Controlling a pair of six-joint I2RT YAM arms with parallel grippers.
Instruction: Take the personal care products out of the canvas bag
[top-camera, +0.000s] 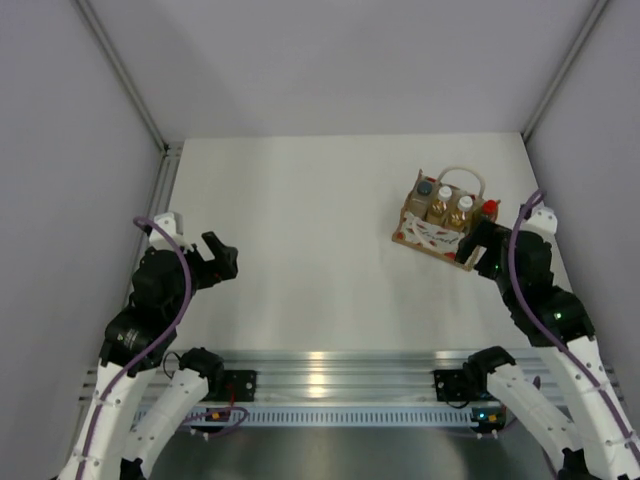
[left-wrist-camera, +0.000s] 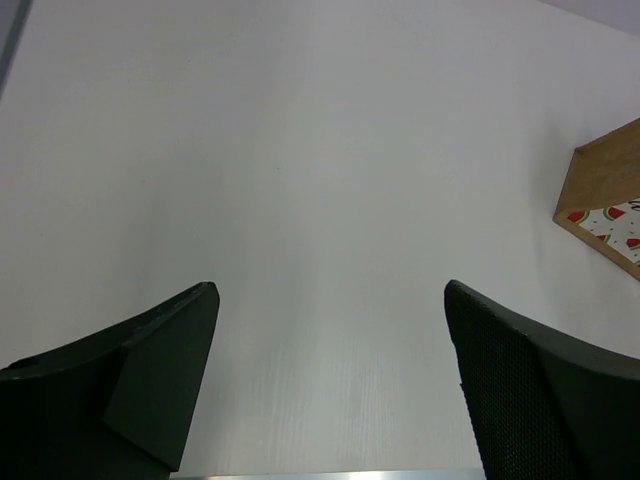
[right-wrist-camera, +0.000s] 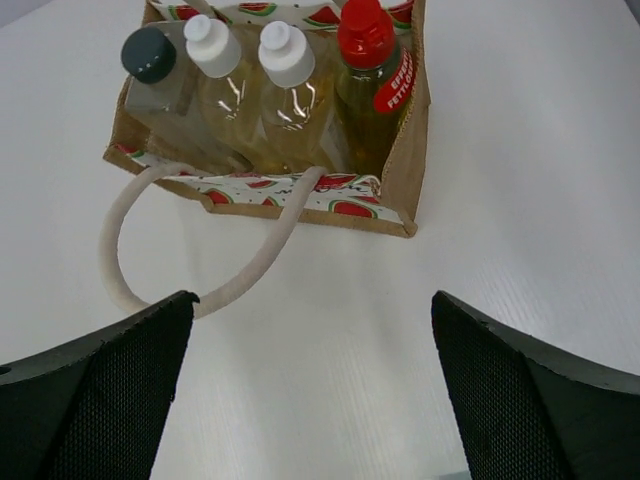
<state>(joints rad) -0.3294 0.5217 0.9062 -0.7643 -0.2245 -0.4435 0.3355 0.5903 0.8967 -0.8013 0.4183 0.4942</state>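
Clearly nearer, the right gripper (right-wrist-camera: 312, 300), jaws wide and empty, faces the canvas bag (right-wrist-camera: 405, 170) far right on the table (top-camera: 300, 200), four bottles (right-wrist-camera: 287, 60) upright inside; the left gripper (left-wrist-camera: 330, 290), equally open, sits well apart.

The top camera sits high up behind the left arm (top-camera: 150, 295) and the right arm (top-camera: 540, 295) and looks down on the whole table (top-camera: 300, 220). The left wrist camera looks low across the table between its own fingers (left-wrist-camera: 150, 380). It is far from the bag (left-wrist-camera: 605, 190) and sees only a corner of it. The right wrist camera is close and looks down into the bag. All three see the bag.
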